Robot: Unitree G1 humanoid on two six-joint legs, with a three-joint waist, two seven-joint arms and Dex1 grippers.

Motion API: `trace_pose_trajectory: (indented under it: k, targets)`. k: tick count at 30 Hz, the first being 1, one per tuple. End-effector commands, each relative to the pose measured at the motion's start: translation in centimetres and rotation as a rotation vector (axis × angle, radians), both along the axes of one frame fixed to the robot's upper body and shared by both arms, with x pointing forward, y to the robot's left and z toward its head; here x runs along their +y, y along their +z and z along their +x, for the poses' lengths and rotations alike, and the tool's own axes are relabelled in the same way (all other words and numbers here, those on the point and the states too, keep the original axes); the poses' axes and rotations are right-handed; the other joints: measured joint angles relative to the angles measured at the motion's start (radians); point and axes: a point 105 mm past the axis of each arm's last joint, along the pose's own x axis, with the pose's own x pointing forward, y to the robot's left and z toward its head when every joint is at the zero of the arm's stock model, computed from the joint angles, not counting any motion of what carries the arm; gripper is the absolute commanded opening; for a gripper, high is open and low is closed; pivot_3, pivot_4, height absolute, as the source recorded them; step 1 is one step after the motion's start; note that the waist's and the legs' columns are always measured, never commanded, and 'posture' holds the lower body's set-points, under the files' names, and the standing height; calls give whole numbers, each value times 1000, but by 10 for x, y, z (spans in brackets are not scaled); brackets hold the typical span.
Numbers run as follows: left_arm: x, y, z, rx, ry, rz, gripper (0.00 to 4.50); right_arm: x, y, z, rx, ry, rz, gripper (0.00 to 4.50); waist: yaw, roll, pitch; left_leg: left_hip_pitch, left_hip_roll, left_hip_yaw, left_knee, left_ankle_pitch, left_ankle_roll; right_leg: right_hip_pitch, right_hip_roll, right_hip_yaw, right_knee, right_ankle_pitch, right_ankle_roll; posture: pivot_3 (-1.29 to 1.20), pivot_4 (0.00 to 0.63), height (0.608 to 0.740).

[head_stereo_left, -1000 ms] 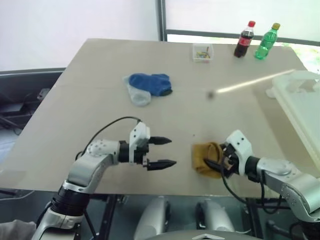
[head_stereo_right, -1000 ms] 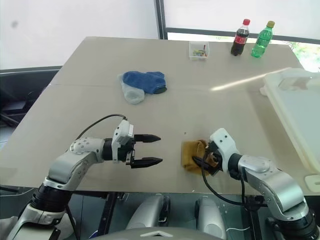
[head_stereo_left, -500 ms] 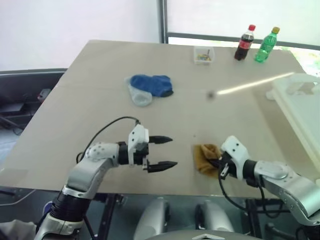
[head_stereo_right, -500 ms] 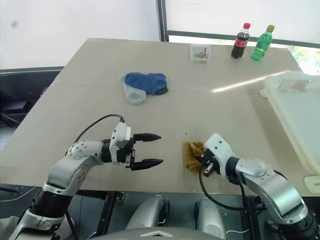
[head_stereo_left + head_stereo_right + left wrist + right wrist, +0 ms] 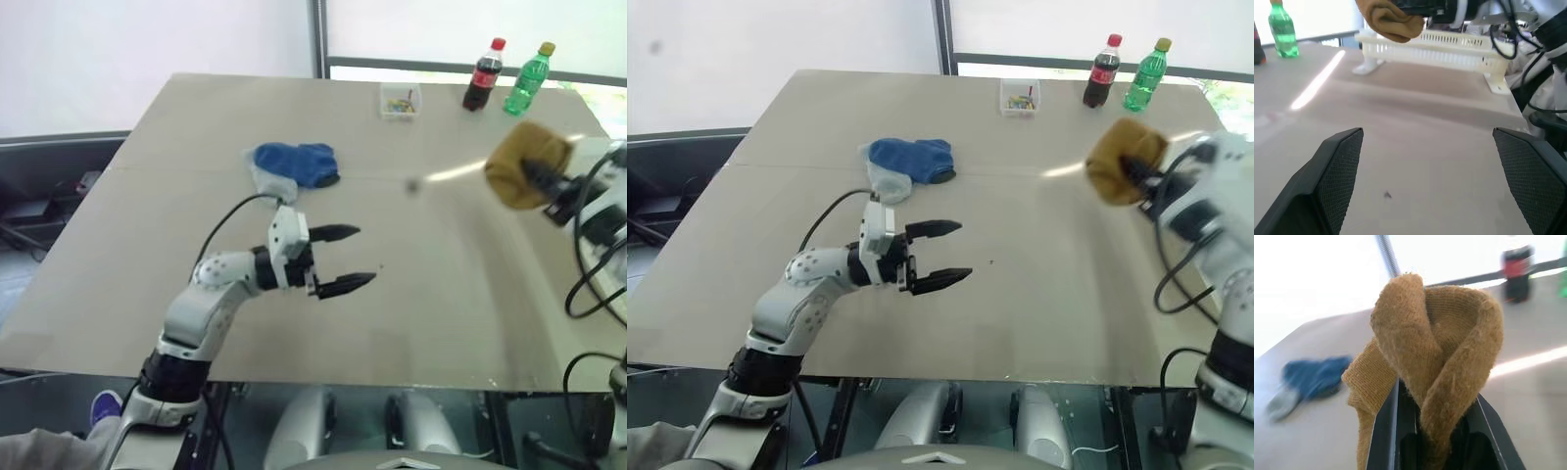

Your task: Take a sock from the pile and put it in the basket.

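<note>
left claw (image 5: 348, 257) wide open over the beige desk (image 5: 147, 245), holding nothing | right claw (image 5: 537, 178) clenched on a mustard-yellow knit sock (image 5: 519, 162), up in the air | blue-and-pale sock pile (image 5: 291, 166) further back | white slatted plastic basket (image 5: 1449, 46) off right

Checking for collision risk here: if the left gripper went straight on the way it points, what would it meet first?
Probably the white basket at the table's far edge. The left gripper is open over bare table; the mustard sock hangs above that line, though depth is unclear.
</note>
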Motion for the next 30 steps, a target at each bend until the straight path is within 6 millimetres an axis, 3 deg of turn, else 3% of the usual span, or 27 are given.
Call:
trace_pose_trajectory:
  k: [1,5,10,17,21,25,30]
  targets:
    - [-5,23,-5,-69,-14,-52,4500,-43,12,3,-15,-155,35,10,-1,0,0,0,0,1,0,0,0,0,0,0,0,0,0,0,150,729]
    - [-11,31,-2,-78,8,-98,4500,-79,-2,15,81,-283,119,10,-4,1,1,0,0,4,0,-1,1,0,5,2,0,0,1,0,150,729]
    - [-16,35,0,-63,30,-141,4500,-101,-18,34,123,-349,228,10,-6,1,1,2,1,7,1,-1,2,-1,7,6,2,0,1,0,150,729]
    - [-17,32,2,-55,50,-138,4500,-129,-38,50,179,-502,298,10,-7,2,2,3,3,15,1,-1,2,-4,9,10,5,0,1,0,150,729]
    - [-16,32,3,-54,64,-137,4500,-127,-56,53,255,-501,231,10,-6,2,2,3,3,16,1,-1,3,-4,9,11,4,0,1,0,150,729]
    - [-15,31,4,-57,85,-140,4500,-132,-69,48,308,-508,184,1853,-6,2,2,4,3,18,1,-2,4,-4,9,12,4,0,1,0,150,729]
    - [-17,31,3,-54,83,-148,4500,-138,-58,42,283,-501,194,4173,-4,2,2,4,3,18,1,-2,4,-4,9,12,4,0,1,0,150,729]
